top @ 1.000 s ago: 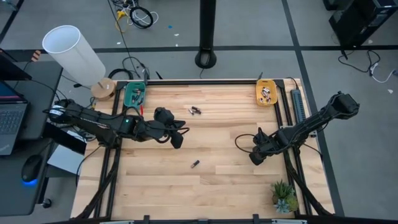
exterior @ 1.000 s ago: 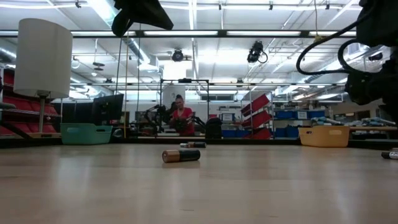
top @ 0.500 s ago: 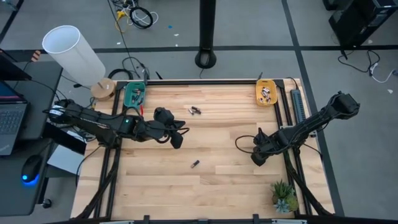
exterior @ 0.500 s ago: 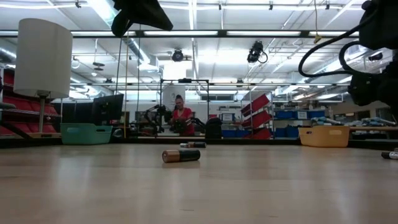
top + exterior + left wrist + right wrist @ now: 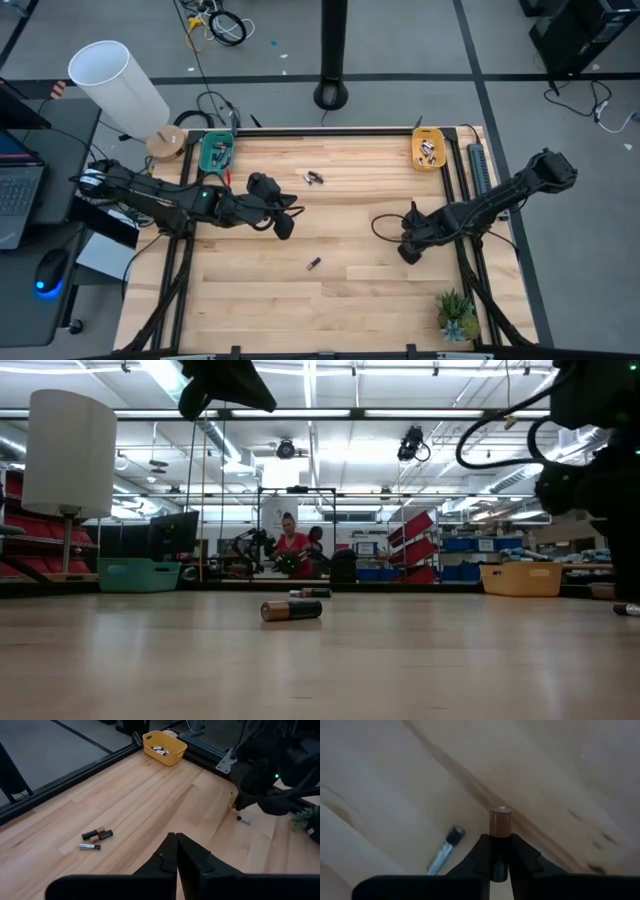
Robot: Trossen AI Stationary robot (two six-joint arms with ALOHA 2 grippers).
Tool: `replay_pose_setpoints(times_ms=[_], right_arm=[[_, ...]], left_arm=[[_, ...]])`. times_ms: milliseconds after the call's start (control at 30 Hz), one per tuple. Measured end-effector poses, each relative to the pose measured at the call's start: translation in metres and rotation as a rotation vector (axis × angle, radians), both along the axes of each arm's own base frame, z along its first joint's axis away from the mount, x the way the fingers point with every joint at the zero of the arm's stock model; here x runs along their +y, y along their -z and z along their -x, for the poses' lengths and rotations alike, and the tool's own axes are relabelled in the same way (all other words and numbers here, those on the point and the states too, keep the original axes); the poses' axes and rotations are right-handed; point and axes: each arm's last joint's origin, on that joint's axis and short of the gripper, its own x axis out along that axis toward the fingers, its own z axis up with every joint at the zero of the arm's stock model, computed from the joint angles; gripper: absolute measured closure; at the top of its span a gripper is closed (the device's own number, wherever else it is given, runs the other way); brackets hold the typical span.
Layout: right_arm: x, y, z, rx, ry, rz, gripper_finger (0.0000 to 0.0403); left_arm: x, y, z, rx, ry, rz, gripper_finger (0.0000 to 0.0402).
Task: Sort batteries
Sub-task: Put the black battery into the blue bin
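Gripping battery (image 5: 501,821), right gripper (image 5: 500,851)

High view straight down over whole table (image 5: 330,290), both arms in frame. Low view at tabletop level, facing across into room. Left wrist view looks across table toward yellow tray (image 5: 164,748). Right wrist view very close to wood. High and low share lone battery (image 5: 313,264).

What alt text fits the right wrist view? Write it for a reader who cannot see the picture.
The right gripper is shut on a copper-topped battery, held end-out between its two dark fingers close above the pale wooden table. A second, silvery battery lies loose on the wood just beside it.
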Motion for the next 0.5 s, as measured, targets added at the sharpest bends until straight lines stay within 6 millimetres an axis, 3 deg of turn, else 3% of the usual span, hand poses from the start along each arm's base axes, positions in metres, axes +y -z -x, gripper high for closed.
replay_pose_setpoints(times_ms=[267, 500], right_arm=[[-0.007, -0.017, -0.015, -0.057, -0.025, 0.019, 0.0361], [-0.017, -0.051, -0.044, -0.245, -0.090, 0.076, 0.0361]], left_arm=[[0.001, 0.009, -0.009, 0.042, 0.005, -0.039, 0.0386], [-0.004, 0.028, -0.034, 0.026, 0.056, 0.016, 0.0384]])
